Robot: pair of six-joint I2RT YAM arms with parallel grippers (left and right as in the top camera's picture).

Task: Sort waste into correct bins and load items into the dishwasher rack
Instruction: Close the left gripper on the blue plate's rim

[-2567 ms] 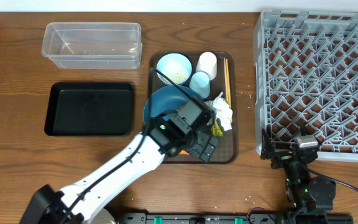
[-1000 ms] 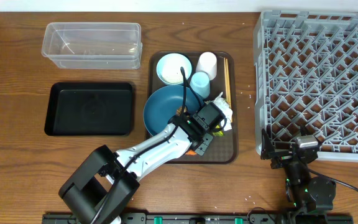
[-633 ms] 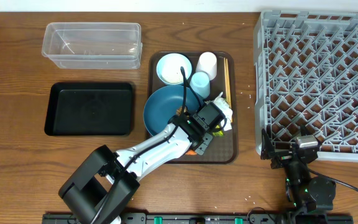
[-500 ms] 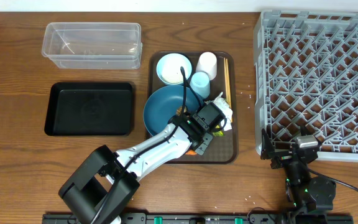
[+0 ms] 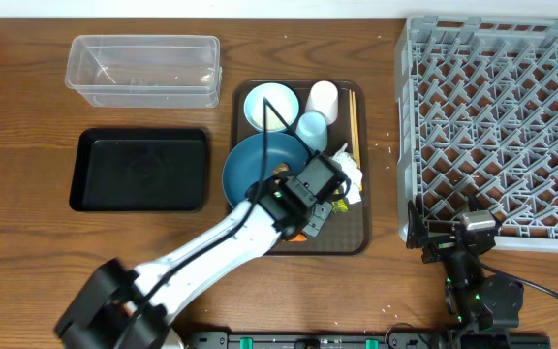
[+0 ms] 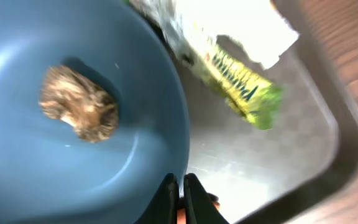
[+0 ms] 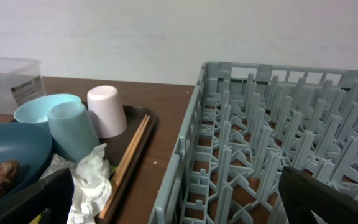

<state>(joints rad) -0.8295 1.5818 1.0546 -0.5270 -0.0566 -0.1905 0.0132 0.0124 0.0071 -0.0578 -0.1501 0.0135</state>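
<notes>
Over the brown tray (image 5: 352, 233), our left claw (image 6: 179, 190) is pinched shut, empty, above the orange carrot (image 6: 182, 215), just off the rim of the dark blue dish (image 6: 55, 180). The brown lump (image 6: 79, 112) lies inside that dish, apart from the claw.

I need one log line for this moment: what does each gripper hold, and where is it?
left gripper: shut, empty, above carrot, by blue dish rim | right gripper: open, empty, beside rack
</notes>
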